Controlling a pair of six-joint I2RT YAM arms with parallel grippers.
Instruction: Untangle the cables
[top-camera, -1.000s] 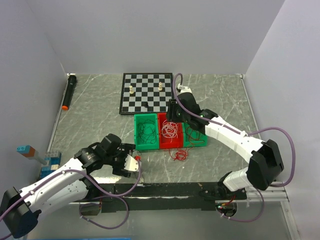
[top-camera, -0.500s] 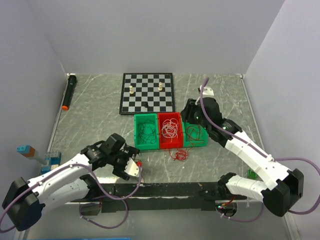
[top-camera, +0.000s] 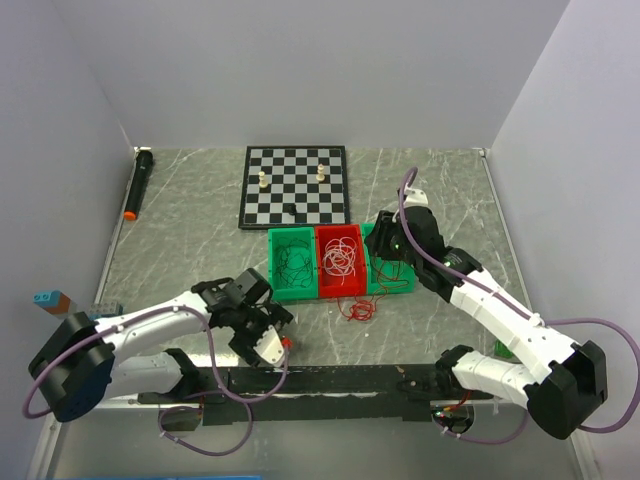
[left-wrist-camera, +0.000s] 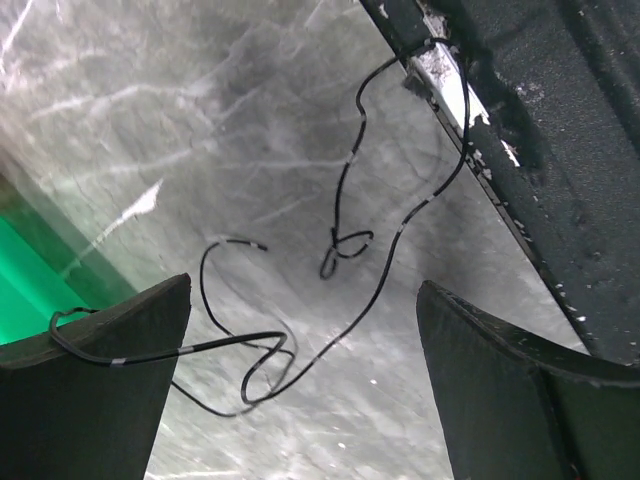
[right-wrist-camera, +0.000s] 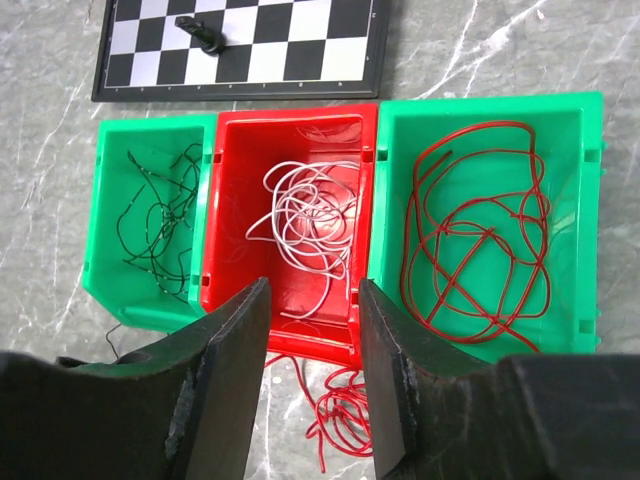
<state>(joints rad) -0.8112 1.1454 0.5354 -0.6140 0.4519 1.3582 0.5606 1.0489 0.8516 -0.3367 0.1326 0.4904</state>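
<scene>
The cables are thin wires sorted by colour. Black wires (right-wrist-camera: 160, 215) lie in the left green bin (right-wrist-camera: 105, 280), white wires (right-wrist-camera: 310, 215) in the red bin (right-wrist-camera: 235, 150), and red wires (right-wrist-camera: 480, 235) in the right green bin (right-wrist-camera: 590, 200). A loose red bundle (right-wrist-camera: 345, 415) lies on the table in front of the red bin. One black wire (left-wrist-camera: 350, 240) curls on the table by the near rail. My left gripper (left-wrist-camera: 300, 400) stands wide open just above it, one loop touching its left finger. My right gripper (right-wrist-camera: 310, 380) hovers open over the edge between the red bin and the right green bin, holding nothing.
A chessboard (top-camera: 295, 186) with a few pieces lies behind the bins. A black torch with an orange end (top-camera: 138, 184) rests by the left wall. Toy blocks (top-camera: 50, 300) sit at the left edge. A black rail (top-camera: 330, 378) runs along the near edge.
The right arm swung right, off the red bin's middle toward the right green bin. The left gripper shifted slightly right and nearer the rail. Right jaws narrowed a little.
</scene>
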